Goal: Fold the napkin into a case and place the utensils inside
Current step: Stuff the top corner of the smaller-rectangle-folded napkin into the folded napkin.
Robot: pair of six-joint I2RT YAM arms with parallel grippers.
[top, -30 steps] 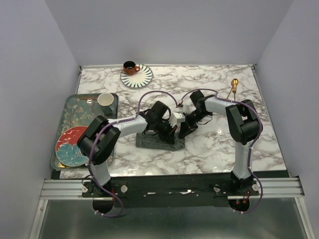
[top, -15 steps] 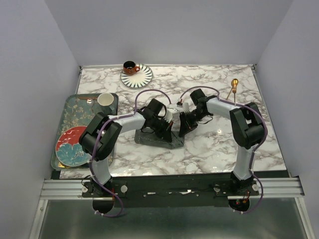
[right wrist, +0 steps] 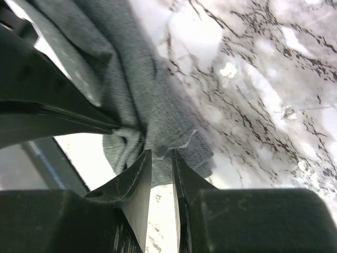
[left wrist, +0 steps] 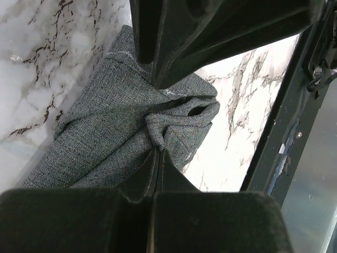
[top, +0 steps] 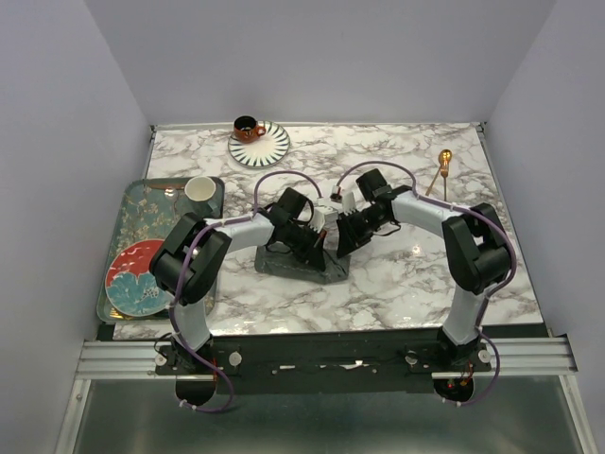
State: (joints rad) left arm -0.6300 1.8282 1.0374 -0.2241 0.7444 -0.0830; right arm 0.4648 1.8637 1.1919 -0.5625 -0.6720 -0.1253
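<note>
Dark grey woven cloth napkin is seen folded into a narrow strip near the middle of the white marble-patterned bench, with one end bunched up. That bunched fold is pinched by the left fingers, which are pressed together on it. It is faced from the opposite side by the right fingers, still partly open at the cloth. Slim gold-copper metal utensils are laid close together at the far right. An orange cup is set on a striped saucer at the far edge.
</note>
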